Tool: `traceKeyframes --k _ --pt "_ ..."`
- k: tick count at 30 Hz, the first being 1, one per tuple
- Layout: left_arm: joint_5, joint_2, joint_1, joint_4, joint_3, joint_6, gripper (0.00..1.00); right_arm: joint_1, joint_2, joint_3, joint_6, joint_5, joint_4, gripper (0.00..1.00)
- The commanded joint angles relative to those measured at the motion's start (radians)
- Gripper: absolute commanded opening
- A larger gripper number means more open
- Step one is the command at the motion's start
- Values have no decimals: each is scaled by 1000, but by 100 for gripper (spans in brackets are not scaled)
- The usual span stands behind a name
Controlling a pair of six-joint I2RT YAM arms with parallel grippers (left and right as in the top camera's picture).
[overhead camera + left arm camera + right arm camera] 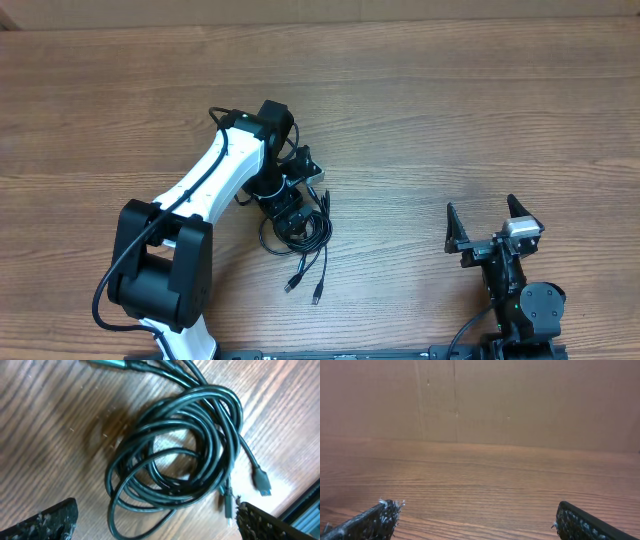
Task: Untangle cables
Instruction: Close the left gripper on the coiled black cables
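The thin black cables lie in one tangled coil near the table's middle. Two plug ends trail toward the front edge. My left gripper hangs right over the coil. In the left wrist view the coil fills the middle, with plugs at the right and lower right. The left gripper is open, and the coil's lowest loop lies below its fingers, apart from both. My right gripper is open and empty, far right of the cables. It shows only bare wood and a brown wall in its own view.
The wooden table stretches all around. A brown cardboard wall stands behind the table in the right wrist view. The left arm's own thicker black cable runs along its white link.
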Motion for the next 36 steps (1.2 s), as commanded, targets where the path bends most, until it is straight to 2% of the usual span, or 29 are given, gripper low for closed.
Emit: traceKeyframes --k 1,5,14,22,36 --pt "-7 13 -6 27 -51 18 100 -3 -9 -10 -1 6 2 100" --pt "-4 13 -6 72 -112 19 100 -3 -9 -10 -1 6 2 100" --pt "-8 13 -6 114 -119 14 99 -3 -9 -10 -1 6 2 100" --pt "-84 13 -6 209 -122 -115 100 -3 -9 -10 -1 6 2 100" --pt "-119 13 -7 208 -128 -144 100 -3 -9 -10 -1 6 2 100"
